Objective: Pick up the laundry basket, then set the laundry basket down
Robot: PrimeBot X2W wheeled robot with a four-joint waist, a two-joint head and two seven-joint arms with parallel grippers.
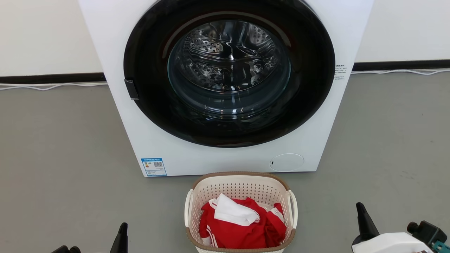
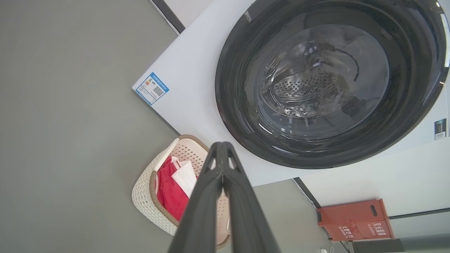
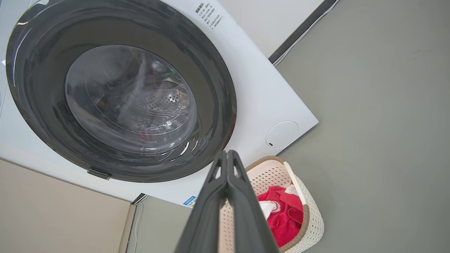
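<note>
Right now the laundry basket (image 1: 242, 189) sits on the grey floor (image 1: 63, 158) just in front of the white washing machine (image 1: 316, 133), with red and white clothing (image 1: 246, 232) inside. The left pincer (image 2: 221, 149) and the right pincer (image 3: 227, 156) each have their fingers pressed together on nothing, well apart from the basket, one to each side
</note>
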